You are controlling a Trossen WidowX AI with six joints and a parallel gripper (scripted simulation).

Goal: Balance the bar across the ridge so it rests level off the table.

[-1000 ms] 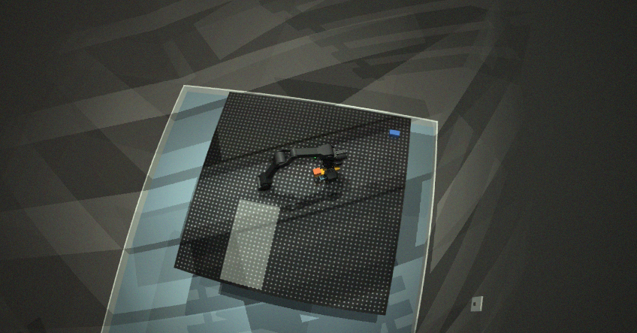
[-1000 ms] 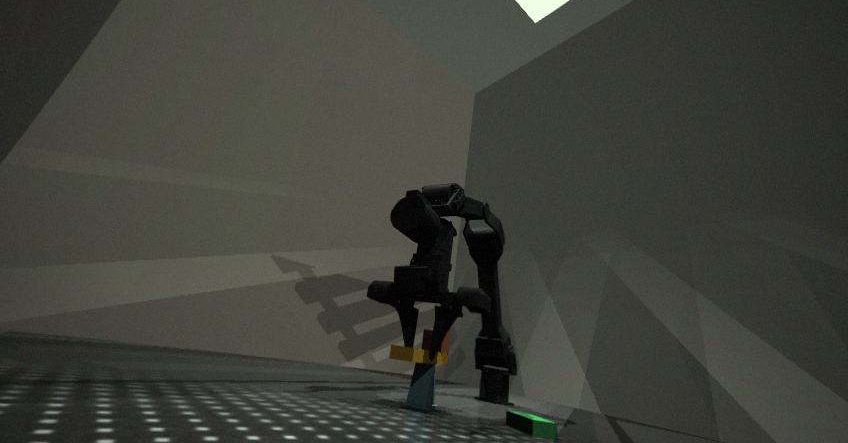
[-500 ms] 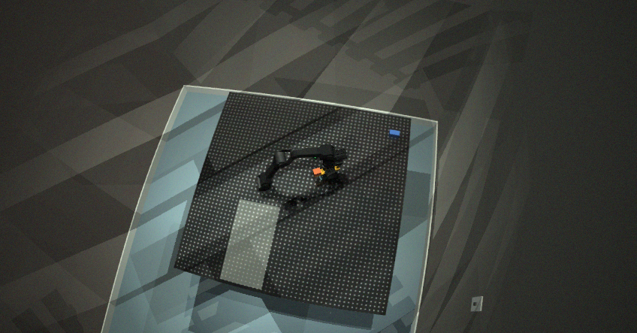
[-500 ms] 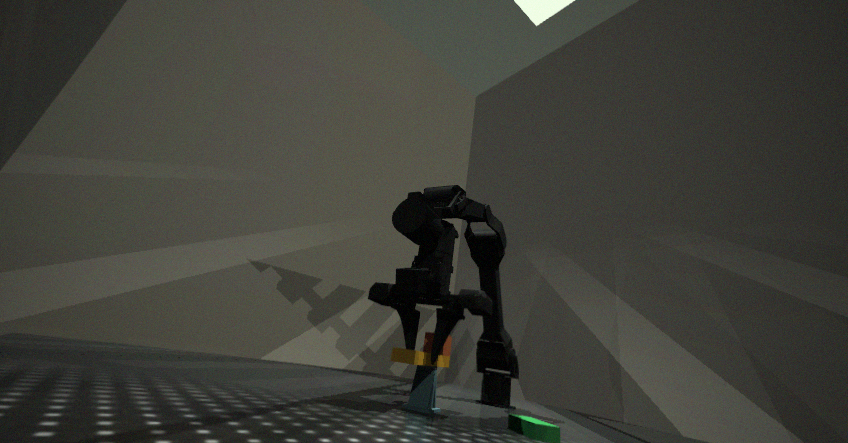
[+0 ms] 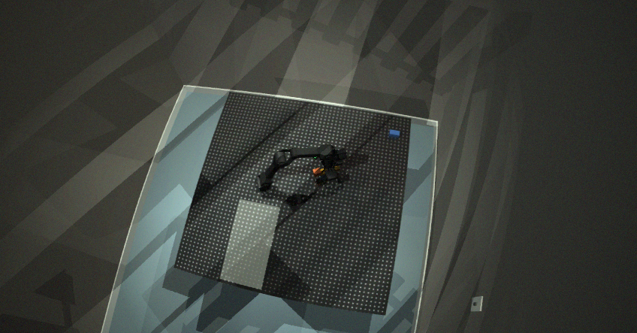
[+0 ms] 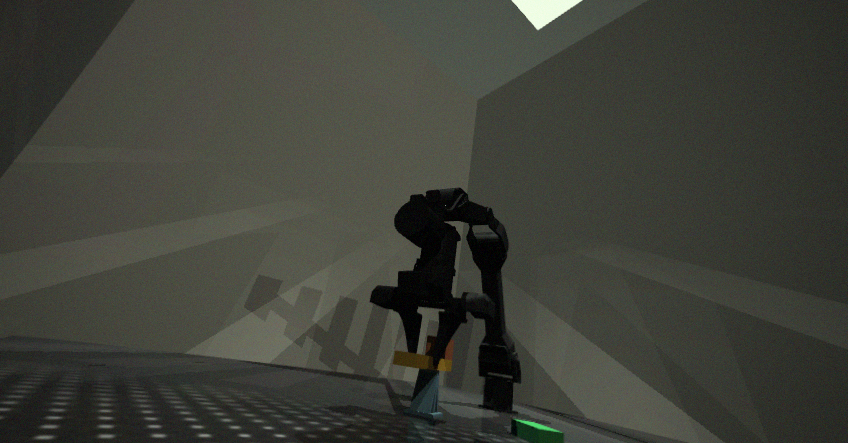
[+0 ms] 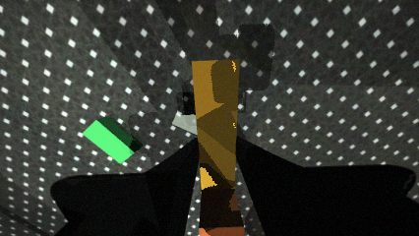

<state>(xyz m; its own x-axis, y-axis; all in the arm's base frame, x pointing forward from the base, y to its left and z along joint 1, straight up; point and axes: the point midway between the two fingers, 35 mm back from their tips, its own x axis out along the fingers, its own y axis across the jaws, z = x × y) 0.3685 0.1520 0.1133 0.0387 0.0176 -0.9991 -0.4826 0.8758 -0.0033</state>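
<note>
While over the ridge [image 6: 426, 392], bar [image 7: 216, 129] in claw [image 7: 216, 164].

Up high and far back, the top view looks steeply down on the whole tabletop [image 5: 420, 186], the arm [image 5: 294, 157] tiny near its middle. The exterior view sits low, almost at tabletop level, fairly near, looking up past the claw [image 6: 427, 343] toward the walls. The wrist view rides just behind the claw [image 7: 216, 162], very close, facing down along its fingers onto the dotted surface. Wrist and exterior views share the green block [image 7: 112, 140] [image 6: 536, 430] off to one side of the claw; all three catch the claw itself.
</note>
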